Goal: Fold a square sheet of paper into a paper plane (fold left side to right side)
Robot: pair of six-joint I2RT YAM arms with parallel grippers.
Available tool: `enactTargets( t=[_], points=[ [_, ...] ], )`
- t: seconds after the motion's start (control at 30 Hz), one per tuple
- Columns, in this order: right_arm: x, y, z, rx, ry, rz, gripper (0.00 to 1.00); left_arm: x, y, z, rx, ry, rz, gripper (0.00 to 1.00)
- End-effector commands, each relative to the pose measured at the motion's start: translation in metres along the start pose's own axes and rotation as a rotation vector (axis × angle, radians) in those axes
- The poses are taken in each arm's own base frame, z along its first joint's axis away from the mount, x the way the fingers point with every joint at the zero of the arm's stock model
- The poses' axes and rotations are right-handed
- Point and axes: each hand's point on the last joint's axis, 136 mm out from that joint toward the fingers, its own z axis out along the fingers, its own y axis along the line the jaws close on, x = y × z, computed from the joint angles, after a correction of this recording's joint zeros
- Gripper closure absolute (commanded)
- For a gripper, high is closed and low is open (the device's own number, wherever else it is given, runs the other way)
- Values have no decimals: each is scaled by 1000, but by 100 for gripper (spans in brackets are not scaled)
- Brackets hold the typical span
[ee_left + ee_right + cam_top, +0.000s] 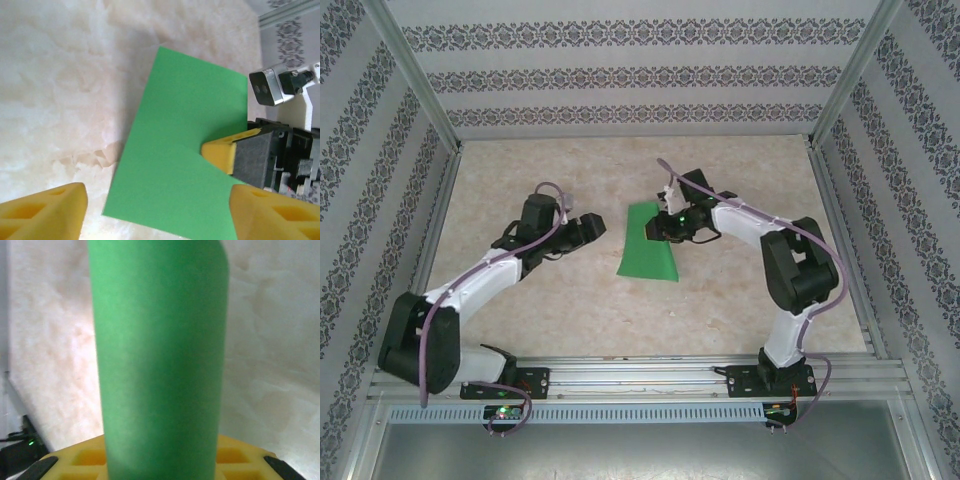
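- Top external view: the square sheet of paper lies in the middle of the table, between the two arms. It reads as taller than wide, so I judge the left-over-right half fold to be made, or nearly so.
- Just off its left edge hangs the left claw, apart from the green. From the left wrist its yellow fingers stand wide, released, gripping nothing.
- At the sheet's right edge sits the right claw. One yellow finger rests on top of the paper, and from the right wrist the paper runs across the other finger, so it looks clenched on that edge.
- No pressed crease shows anywhere.
- Left to do, by my reckoning: flatten the fold, then make the nose folds and wings. The paper is not yet a pointed dart.
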Motion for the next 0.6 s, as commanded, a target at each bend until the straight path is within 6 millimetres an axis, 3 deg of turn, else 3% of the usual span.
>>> enactTargets(
  t=[0.0, 0.13, 0.23, 0.57],
  points=[
    [-5, 41, -32, -205, -50, -134, 68, -4, -25, -19, 169, -23, 136, 17],
    [0, 62, -66, -319, -88, -193, 68, -11, -60, -42, 341, -79, 229, 5],
    [7, 80, -90, -390, -111, -247, 68, -11, -80, -51, 429, -67, 275, 2],
    [30, 142, -143, -567, -145, -384, 70, -4, -123, -53, 625, 24, 354, 0]
  ],
)
